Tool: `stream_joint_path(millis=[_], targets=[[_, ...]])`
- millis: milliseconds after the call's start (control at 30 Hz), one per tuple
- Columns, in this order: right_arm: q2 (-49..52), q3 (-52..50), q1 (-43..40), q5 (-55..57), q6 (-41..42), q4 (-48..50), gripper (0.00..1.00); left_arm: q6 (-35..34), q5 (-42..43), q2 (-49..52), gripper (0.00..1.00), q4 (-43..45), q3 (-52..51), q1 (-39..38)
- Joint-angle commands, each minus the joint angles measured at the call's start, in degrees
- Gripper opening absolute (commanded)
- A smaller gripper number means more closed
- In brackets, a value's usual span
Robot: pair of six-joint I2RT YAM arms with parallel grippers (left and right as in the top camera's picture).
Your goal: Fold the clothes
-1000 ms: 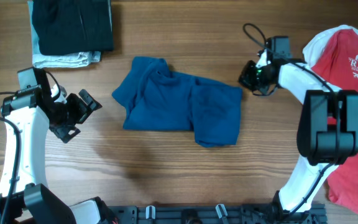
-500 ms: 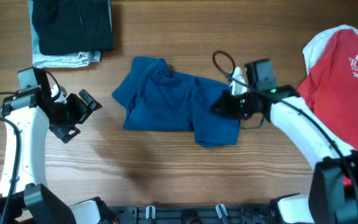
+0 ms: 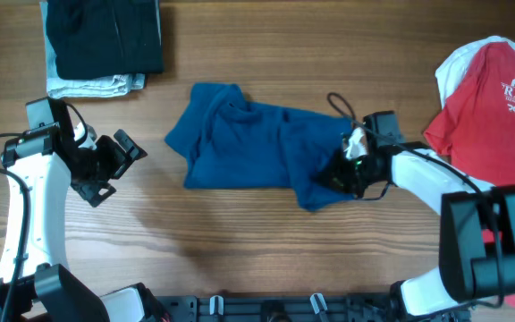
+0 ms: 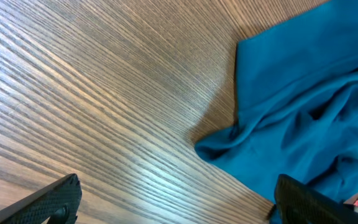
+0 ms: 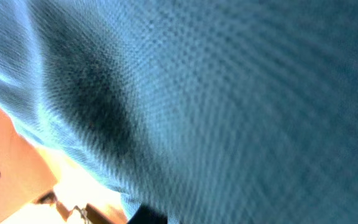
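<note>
The dark blue shirt (image 3: 249,148) lies crumpled in the middle of the table, and shows in the left wrist view (image 4: 303,112) as rumpled folds at the right. My right gripper (image 3: 338,174) sits low on its right edge, shut and empty. In the right wrist view the blue shirt (image 5: 229,93) fills almost the whole frame, with one dark fingertip (image 5: 146,216) at the bottom. My left gripper (image 3: 122,170) stands open over bare wood left of the shirt, its jaws wide apart and empty (image 4: 176,202). A red T-shirt (image 3: 490,107) with white lettering lies at the right edge.
A folded stack sits at the back left: a dark garment (image 3: 105,36) on top of a pale one (image 3: 92,85). The right arm's cable (image 3: 340,103) loops above the blue shirt. The arms' bases stand along the front edge.
The right arm swung from the back right over the shirt and down to its right edge. The shirt's left side shifted slightly right. The left arm stayed still.
</note>
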Motion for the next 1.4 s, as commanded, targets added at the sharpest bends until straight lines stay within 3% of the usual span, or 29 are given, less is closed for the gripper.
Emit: stream_joint_path(millis=[0, 200, 267, 333, 433, 667, 800, 1100, 1300, 1367], targets=[[-5.4, 5.4, -3.6, 7.7, -0.6, -1.8, 0.17, 1.2, 0.7, -0.5, 1.00, -0.4, -0.3, 0.4], [-9.4, 11.1, -5.0, 1.3, -4.0, -5.1, 0.24, 2.7, 0.7, -0.4, 1.00, 0.0, -0.3, -5.5], [-10.3, 11.1, -4.9, -4.2, -7.8, -5.1, 0.36, 4.2, 0.5, 0.1, 1.00, 2.5, -1.1, -9.7], [-10.9, 11.1, -4.9, -5.6, -8.8, -5.3, 0.39, 4.2, 0.7, 1.8, 1.00, 5.4, -2.1, -12.0], [-11.0, 11.0, -4.9, -5.9, -9.1, -6.4, 0.40, 5.0, 0.9, 6.8, 1.00, 12.9, -3.1, -13.7], [-11.0, 11.0, -1.6, -5.6, -12.2, -8.5, 0.40, 15.8, 8.7, 14.8, 1.00, 37.6, -3.1, -13.9], [-11.0, 11.0, -0.6, -4.7, -12.0, -8.8, 0.40, 15.7, 13.6, 19.0, 1.00, 45.5, -3.1, -13.9], [-11.0, 11.0, -0.6, -3.4, -12.0, -9.8, 0.40, 16.5, 16.5, 25.4, 1.00, 45.3, -3.1, -15.3], [-11.0, 11.0, -0.6, -3.4, -12.0, -10.2, 0.40, 22.4, 11.7, 25.4, 0.99, 35.7, -3.1, -22.6], [-11.0, 11.0, -0.6, -3.4, -12.0, -10.4, 0.40, 22.4, 10.1, 25.4, 0.91, 33.0, -3.1, -24.2]])
